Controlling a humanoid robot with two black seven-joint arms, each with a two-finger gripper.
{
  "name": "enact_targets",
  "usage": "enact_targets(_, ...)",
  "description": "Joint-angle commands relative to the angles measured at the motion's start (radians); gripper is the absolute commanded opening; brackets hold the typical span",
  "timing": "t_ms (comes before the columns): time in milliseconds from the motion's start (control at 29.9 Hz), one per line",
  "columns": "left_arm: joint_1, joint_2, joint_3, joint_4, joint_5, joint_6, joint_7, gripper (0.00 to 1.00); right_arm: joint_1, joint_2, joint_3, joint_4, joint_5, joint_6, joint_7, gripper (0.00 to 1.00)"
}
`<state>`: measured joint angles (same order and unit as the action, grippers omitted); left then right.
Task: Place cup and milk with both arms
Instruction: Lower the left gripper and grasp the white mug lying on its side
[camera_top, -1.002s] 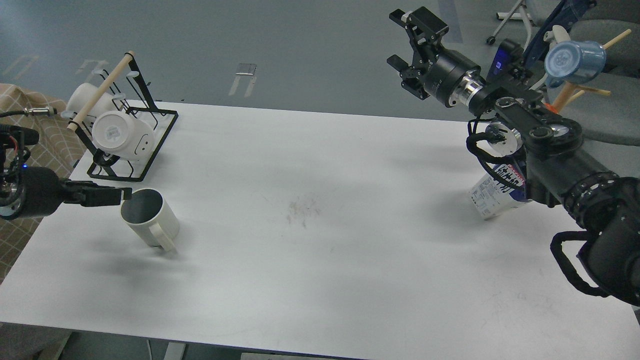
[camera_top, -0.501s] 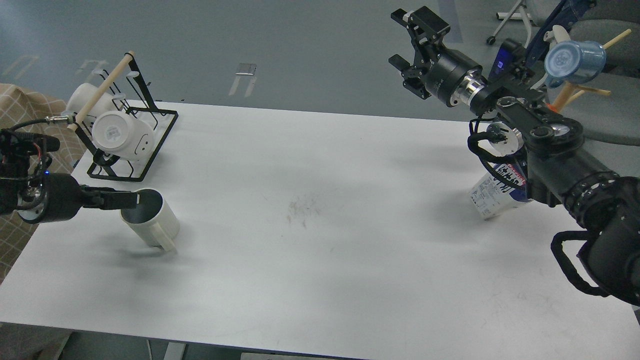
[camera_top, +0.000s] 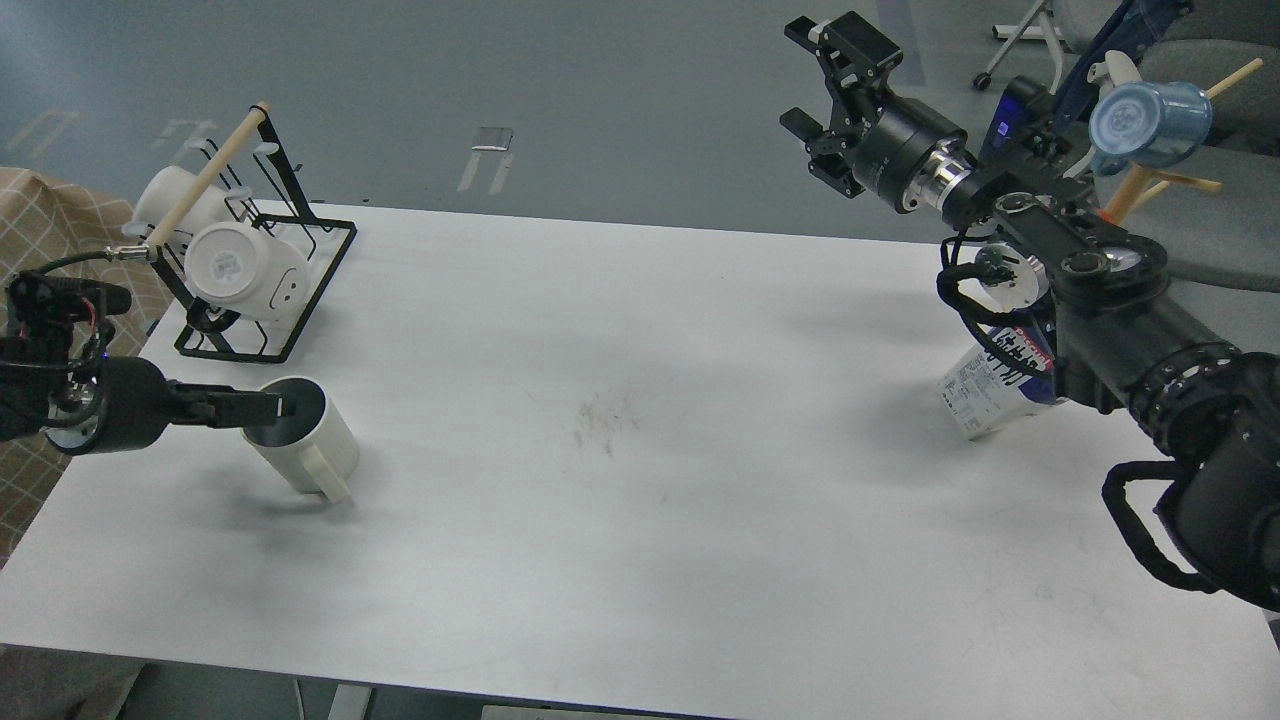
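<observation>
The cup, cream-white with a dark grey inside, stands at the table's left with its handle facing the front. My left gripper comes in steeply down from the left, and its tip lies over the cup's mouth at the near-left rim. It shows as one dark bar, so its fingers cannot be told apart. The milk stands at the table's right edge. Only its blue and white lower part shows, behind my right arm. My right gripper is open and empty, high above the table's far right edge, well away from the milk.
A black wire rack with a wooden rod holds white cups at the back left. A blue cup hangs on a wooden peg beyond the table at the right. A checked cloth lies off the left edge.
My left gripper has moved down towards the cup's mouth. The cup, the milk and my right arm have hardly moved.
</observation>
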<state>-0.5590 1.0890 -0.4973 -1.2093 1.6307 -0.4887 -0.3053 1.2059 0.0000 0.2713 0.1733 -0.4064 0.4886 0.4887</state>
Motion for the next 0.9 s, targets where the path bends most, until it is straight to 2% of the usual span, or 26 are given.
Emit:
enact_targets(0, 0.016, -0.007, 0.0, 0.008, 0.0, 0.0, 0.0, 0.95, -0.002, 0.0, 0.0, 0.0, 0.0, 0.0, 0.0, 1.0)
enact_targets(134, 0.028, -0.007, 0.0, 0.013, 0.0, 0.0, 0.0, 0.93, -0.002, 0.0, 0.0, 0.0, 0.0, 0.0, 0.0, 1.0)
enact_targets(234, 0.03, -0.006, 0.0, 0.013, -0.002, 0.0, -0.002, 0.87, -0.002, 0.0, 0.0, 0.0, 0.0, 0.0, 0.0, 1.0)
enact_targets(267, 0.03, -0.006, 0.0, 0.013, -0.003, 0.0, -0.003, 0.78, -0.002, 0.0, 0.002, 0.0, 0.0, 0.0, 0.0, 1.0)
enact_targets(301, 0.03, -0.006, 0.0, 0.014, -0.003, 0.0, -0.002, 0.61, -0.002, 0.0, 0.002, 0.0, 0.0, 0.0, 0.0, 1.0)
enact_targets(334, 0.03, -0.006, 0.0, 0.013, -0.002, 0.0, -0.002, 0.52, -0.003, 0.0, 0.002, 0.0, 0.0, 0.0, 0.0, 1.0)
enact_targets(367, 0.03, -0.006, 0.0, 0.013, -0.002, 0.0, -0.002, 0.36, -0.003, 0.0, 0.002, 0.0, 0.0, 0.0, 0.0, 1.0)
enact_targets(434, 0.03, -0.004, 0.0, 0.013, 0.0, 0.0, -0.002, 0.22, -0.003, 0.0, 0.002, 0.0, 0.0, 0.0, 0.0, 1.0)
enact_targets(467, 0.03, -0.003, 0.0, 0.013, 0.0, 0.0, 0.001, 0.06, -0.003, 0.0, 0.002, 0.0, 0.0, 0.0, 0.0, 1.0)
enact_targets(501, 0.03, -0.003, 0.0, 0.013, 0.0, 0.0, 0.006, 0.0, -0.003, 0.0, 0.002, 0.0, 0.0, 0.0, 0.0, 1.0)
enact_targets(634, 0.031, -0.003, 0.0, 0.013, 0.001, 0.0, 0.025, 0.0, -0.003, 0.0, 0.002, 0.0, 0.0, 0.0, 0.0, 1.0)
enact_targets(868, 0.03, 0.006, -0.001, 0.01, 0.0, 0.0, 0.023, 0.0, -0.003, 0.0, 0.0, 0.0, 0.0, 0.0, 0.0, 1.0)
